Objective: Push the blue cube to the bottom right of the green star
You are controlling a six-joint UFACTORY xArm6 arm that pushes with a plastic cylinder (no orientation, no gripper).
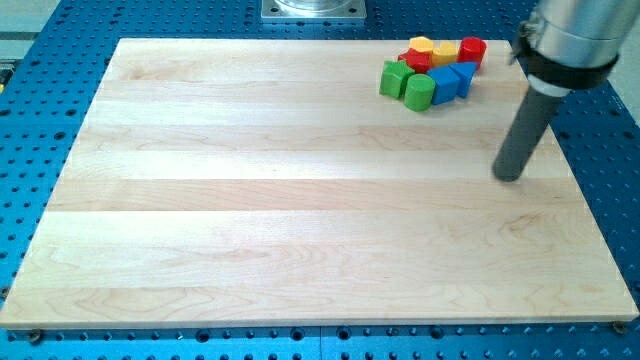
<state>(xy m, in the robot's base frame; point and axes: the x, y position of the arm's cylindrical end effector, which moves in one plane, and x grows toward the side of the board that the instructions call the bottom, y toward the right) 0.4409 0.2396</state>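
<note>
The blocks sit in one tight cluster at the view's top right of the wooden board (300,200). The blue cube (443,84) lies in the cluster's lower middle, with a second blue block (464,76) touching its right side. A green block (395,78), star-like in shape, is at the cluster's left end, and a green cylinder (419,93) stands between it and the blue cube. My tip (510,178) rests on the board below and to the right of the cluster, apart from all blocks.
Behind the blue and green blocks are a yellow hexagon block (421,45), a red block (420,60), a yellow block (445,52) and a red cylinder (473,50). The board lies on a blue perforated table (620,150).
</note>
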